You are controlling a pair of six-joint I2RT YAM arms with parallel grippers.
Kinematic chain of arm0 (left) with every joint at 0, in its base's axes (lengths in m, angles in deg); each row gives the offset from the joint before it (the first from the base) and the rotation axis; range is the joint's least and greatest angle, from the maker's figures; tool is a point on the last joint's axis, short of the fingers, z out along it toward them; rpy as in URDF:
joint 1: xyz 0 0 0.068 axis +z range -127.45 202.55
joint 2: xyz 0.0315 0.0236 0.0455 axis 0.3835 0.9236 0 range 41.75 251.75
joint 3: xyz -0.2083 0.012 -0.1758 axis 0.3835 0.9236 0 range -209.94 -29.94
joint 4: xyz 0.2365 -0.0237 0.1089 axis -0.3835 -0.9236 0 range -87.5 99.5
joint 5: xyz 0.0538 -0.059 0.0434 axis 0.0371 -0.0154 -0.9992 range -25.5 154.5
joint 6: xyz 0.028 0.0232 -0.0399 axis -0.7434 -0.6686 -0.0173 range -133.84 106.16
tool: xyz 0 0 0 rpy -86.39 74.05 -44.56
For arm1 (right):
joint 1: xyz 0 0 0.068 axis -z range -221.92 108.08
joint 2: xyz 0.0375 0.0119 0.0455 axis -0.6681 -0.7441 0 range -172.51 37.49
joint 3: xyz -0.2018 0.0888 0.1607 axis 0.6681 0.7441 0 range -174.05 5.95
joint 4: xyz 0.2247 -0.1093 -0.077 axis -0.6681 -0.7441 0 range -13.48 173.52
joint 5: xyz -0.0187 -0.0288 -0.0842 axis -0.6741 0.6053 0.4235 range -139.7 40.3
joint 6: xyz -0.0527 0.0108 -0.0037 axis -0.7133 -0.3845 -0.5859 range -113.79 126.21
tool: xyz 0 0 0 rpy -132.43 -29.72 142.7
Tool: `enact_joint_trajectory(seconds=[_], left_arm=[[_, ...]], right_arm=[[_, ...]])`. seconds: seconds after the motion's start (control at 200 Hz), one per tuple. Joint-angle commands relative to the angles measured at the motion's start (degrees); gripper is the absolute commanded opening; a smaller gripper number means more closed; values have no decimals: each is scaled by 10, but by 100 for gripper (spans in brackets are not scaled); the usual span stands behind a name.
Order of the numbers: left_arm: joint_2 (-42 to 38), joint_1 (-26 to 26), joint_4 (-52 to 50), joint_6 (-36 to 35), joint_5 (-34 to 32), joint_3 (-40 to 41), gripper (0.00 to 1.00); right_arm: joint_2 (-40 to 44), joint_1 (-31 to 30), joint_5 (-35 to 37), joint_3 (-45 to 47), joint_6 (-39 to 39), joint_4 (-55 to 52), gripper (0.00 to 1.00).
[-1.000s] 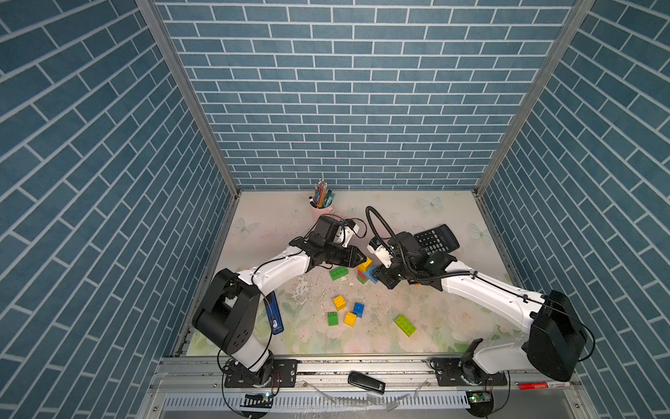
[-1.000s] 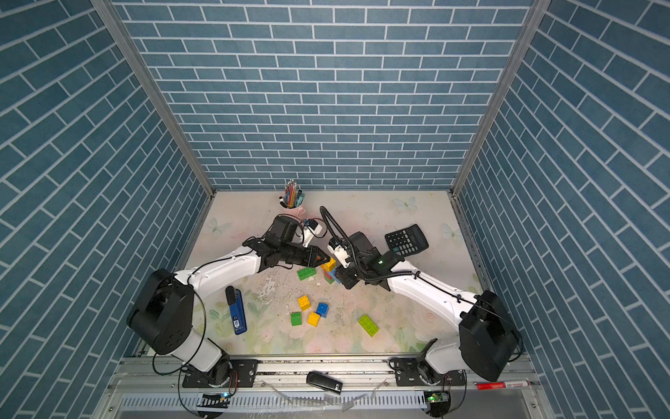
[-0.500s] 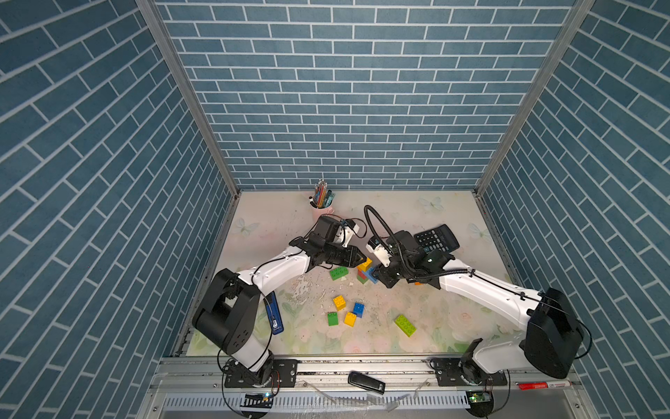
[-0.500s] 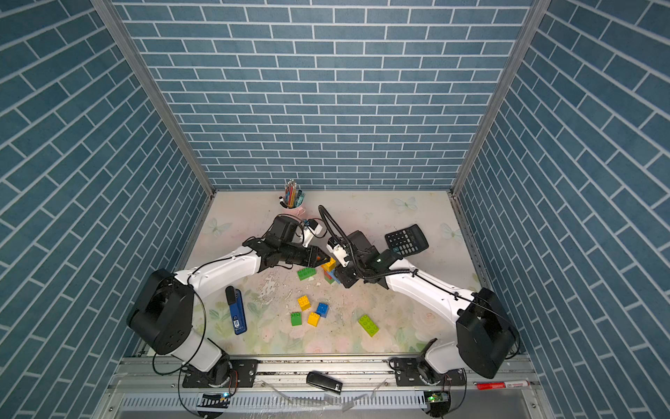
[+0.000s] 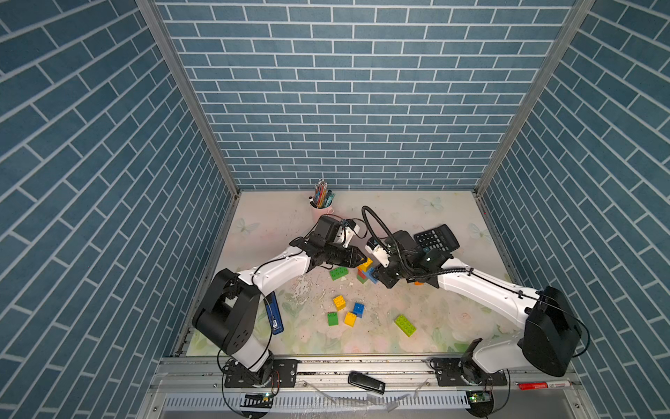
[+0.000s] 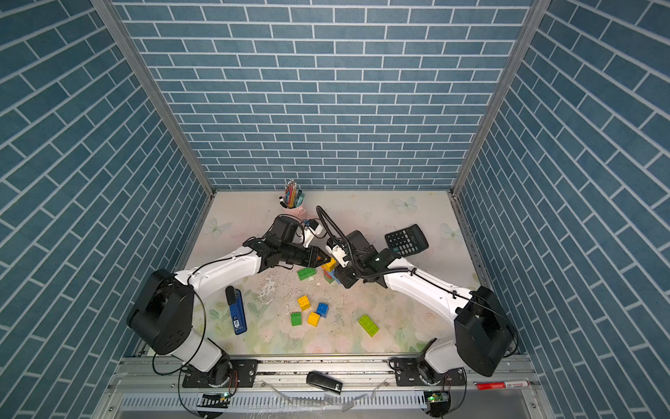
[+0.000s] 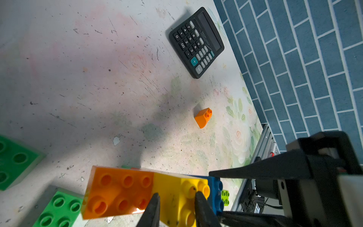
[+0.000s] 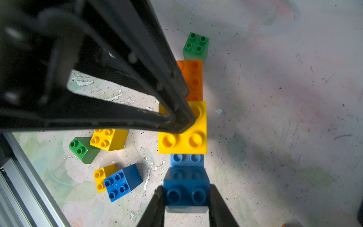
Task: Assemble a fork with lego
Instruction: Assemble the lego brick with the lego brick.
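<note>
My right gripper (image 8: 186, 193) is closed on the blue brick (image 8: 186, 182), my left gripper (image 8: 179, 124) is part open at the yellow brick (image 8: 182, 146); I should press squarely, studs aligned

Joined bricks mid-table, the rest scattered around them

In both top views the joined bricks (image 5: 367, 270) sit near the middle of the table (image 5: 435, 326). The left gripper (image 5: 362, 258) is at their upper left and the right gripper (image 5: 377, 275) at their lower right. An oblong brick (image 5: 338, 272) lies just left of them. Four small bricks (image 5: 339, 302) cluster below, toward the frame's bottom, and a second oblong brick (image 5: 405, 325) lies to the lower right of that cluster. The calculator (image 5: 436, 238) lies upper right of centre, the pencil cup (image 5: 321, 208) stands near the back wall, and a handheld device (image 5: 274, 315) lies by the table's left edge.
</note>
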Motion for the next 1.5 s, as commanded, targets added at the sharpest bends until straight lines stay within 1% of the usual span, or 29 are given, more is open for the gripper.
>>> enact_joint_trajectory(seconds=[0.0,0.33,0.36,0.415,0.46,0.51,0.55,0.615,0.63,0.66,0.675,0.76,0.835,0.935,0.985,1.035,1.1,1.165,1.28,1.375,1.495], left_arm=[[-1,-1,-20,-9,-15,15,32],[1,-1,-19,-8,-16,15,32],[0,-1,-19,-8,-16,16,31],[-1,-1,-17,-7,-17,19,31],[-3,-1,-14,-5,-18,21,31],[-3,-1,-13,-4,-19,23,31],[-3,-1,-13,-3,-21,24,31],[-3,0,-14,-2,-24,25,31],[-3,0,-14,-2,-25,26,31],[-3,1,-15,-2,-26,26,30],[-3,1,-15,-2,-26,26,30],[-3,3,-17,-2,-31,26,30],[-3,5,-19,-1,-33,26,30],[-5,6,-22,-2,-37,27,29],[-6,7,-22,-2,-38,28,29],[-7,9,-23,-1,-40,29,29],[-8,11,-25,-2,-44,31,28],[-8,12,-25,-1,-46,32,27],[-8,13,-28,0,-49,30,27],[-8,13,-30,-1,-52,31,27],[-7,14,-31,-1,-52,30,27]], right_arm=[[-23,-2,15,0,-20,-32,0],[-17,-2,15,3,-11,-23,0],[-15,-2,13,2,-8,-21,5],[-11,-1,9,1,-5,-16,16],[-7,-1,6,-2,0,-11,23],[-3,-1,3,-5,2,-7,35],[0,-1,1,-7,7,-1,43],[6,0,-2,-8,15,9,53],[8,0,-3,-9,16,11,57],[11,0,-5,-10,19,15,73],[12,0,-7,-11,19,16,77],[23,2,-8,-9,29,28,83],[44,8,-6,3,50,50,85],[84,37,-14,42,119,106,88],[106,66,-39,75,186,148,90],[120,97,-72,105,253,194,90],[126,123,-113,140,334,253,89],[122,134,-144,167,406,307,88],[100,137,-184,226,531,446,89],[80,138,-196,273,595,548,89],[58,138,-207,302,622,614,91]])
